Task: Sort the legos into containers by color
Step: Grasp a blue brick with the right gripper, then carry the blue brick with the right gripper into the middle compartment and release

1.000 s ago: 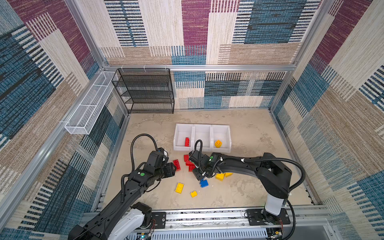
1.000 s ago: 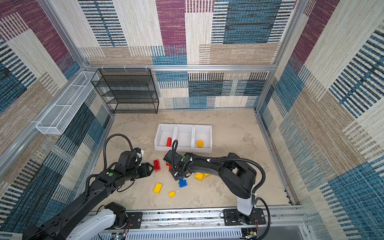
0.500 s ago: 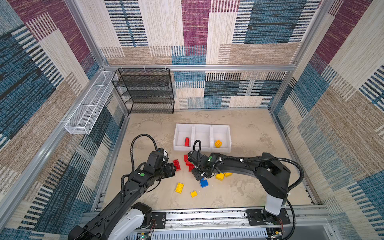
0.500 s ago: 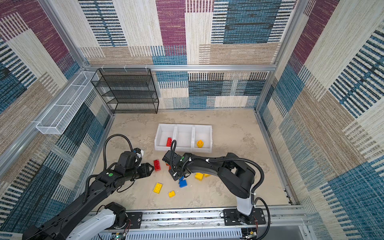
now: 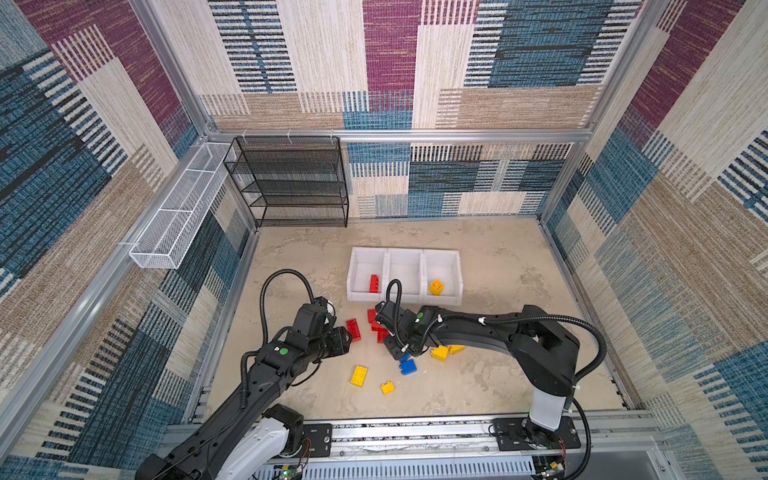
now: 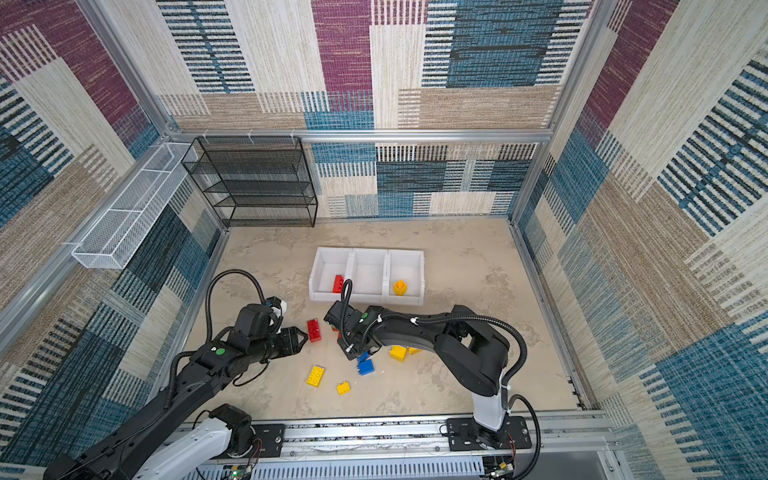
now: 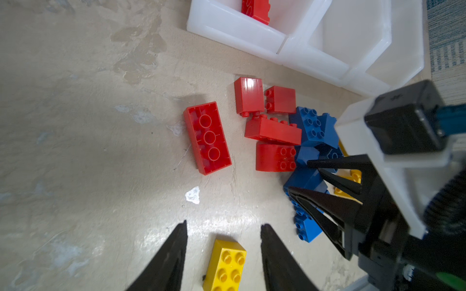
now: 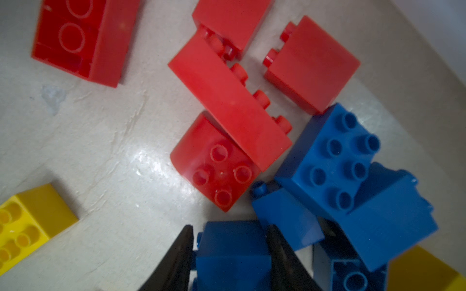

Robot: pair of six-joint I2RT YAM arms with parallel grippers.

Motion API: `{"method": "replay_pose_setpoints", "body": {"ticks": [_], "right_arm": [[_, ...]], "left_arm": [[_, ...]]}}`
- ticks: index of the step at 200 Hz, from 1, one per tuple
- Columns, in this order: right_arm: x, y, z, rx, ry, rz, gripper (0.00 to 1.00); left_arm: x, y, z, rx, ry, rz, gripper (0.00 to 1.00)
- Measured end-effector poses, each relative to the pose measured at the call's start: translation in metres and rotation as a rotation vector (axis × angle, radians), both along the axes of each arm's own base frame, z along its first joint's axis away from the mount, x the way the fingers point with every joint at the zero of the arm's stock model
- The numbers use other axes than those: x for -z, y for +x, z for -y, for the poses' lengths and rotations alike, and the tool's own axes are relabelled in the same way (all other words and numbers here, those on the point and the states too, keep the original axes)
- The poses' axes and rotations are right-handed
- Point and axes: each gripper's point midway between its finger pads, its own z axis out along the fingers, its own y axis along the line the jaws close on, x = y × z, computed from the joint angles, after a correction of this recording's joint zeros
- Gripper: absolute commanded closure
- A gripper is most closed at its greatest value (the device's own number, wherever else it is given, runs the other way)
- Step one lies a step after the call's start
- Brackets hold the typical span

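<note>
Near the bins (image 5: 361,296), the right gripper (image 8: 230,226) has clamped onto a blue brick (image 8: 233,257), so blue sorting can start; the left gripper (image 7: 224,226) hangs open and empty.

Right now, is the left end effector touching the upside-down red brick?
Apart. The left wrist view shows bare floor between the left end effector and the upside-down red brick.

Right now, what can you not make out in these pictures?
In both top views the right arm covers most of the blue bricks.
Right wrist view: the picture edge cuts the blue brick between the jaws; whether they grip it is unclear.
Left wrist view: the picture edge cuts the yellow brick.
</note>
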Motion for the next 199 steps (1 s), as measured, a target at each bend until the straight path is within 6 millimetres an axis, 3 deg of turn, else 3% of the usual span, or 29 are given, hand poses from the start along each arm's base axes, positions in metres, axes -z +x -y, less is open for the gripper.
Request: {"method": "replay_pose_setpoints", "body": {"ticks": [30, 65, 88, 112, 152, 199], "right_arm": [[-0.011, 0.001, -0.001, 0.001, 0.0, 0.001, 0.57], [-0.054, 0.02, -0.02, 0.004, 0.071, 0.061, 0.57], [-0.087, 0.049, -0.025, 0.024, 0.124, 0.122, 0.57], [-0.107, 0.089, -0.015, 0.086, 0.145, 0.189, 0.56], [-0.086, 0.149, 0.027, 0.229, 0.09, 0.223, 0.56], [-0.068, 0.179, 0.037, 0.305, 0.095, 0.228, 0.56]], "left_arm": [[-0.001, 0.0, 0.0, 0.0, -0.002, 0.004, 0.49], [-0.003, 0.0, 0.0, 0.0, -0.005, 0.014, 0.49], [-0.004, 0.0, 0.0, 0.0, -0.007, 0.018, 0.49], [-0.003, -0.001, -0.001, 0.0, -0.007, 0.017, 0.49], [0.0, -0.005, -0.002, 0.0, -0.004, 0.008, 0.49], [0.003, -0.008, -0.003, -0.003, -0.009, -0.001, 0.49]]}}
